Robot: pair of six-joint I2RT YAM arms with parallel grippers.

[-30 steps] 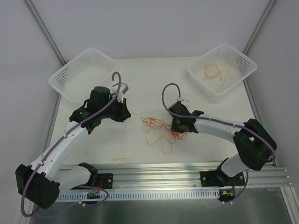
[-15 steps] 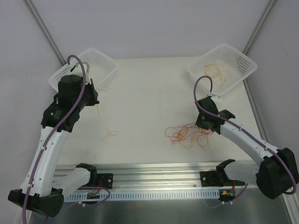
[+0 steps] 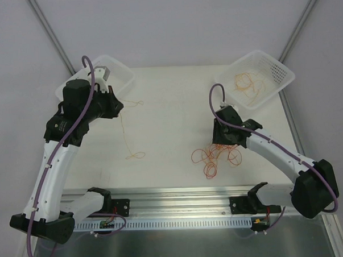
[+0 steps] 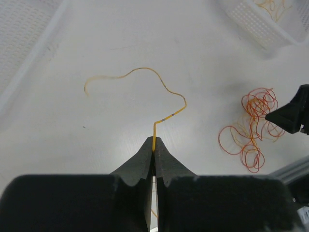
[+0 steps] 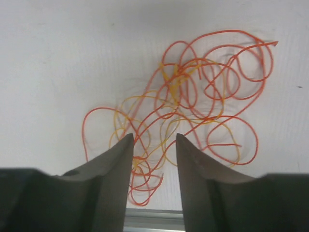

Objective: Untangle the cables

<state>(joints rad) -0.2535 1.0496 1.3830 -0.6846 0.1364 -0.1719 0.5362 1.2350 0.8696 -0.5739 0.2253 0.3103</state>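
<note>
My left gripper is shut on a single thin yellow cable, which curls away over the white table. In the top view this cable hangs from the left gripper near the left basket and trails down to a small loop. A tangle of red and orange-yellow cables lies on the table at front right. My right gripper is open just above that tangle, with nothing between its fingers. In the top view the right gripper sits at the tangle's upper edge.
A white basket stands at the back left beside the left wrist. Another white basket at the back right holds several orange cables. An aluminium rail runs along the near table edge.
The left arm carried the yellow cable away from the tangle toward the left basket. The right gripper dragged the tangle rightward, then opened and let it go.
</note>
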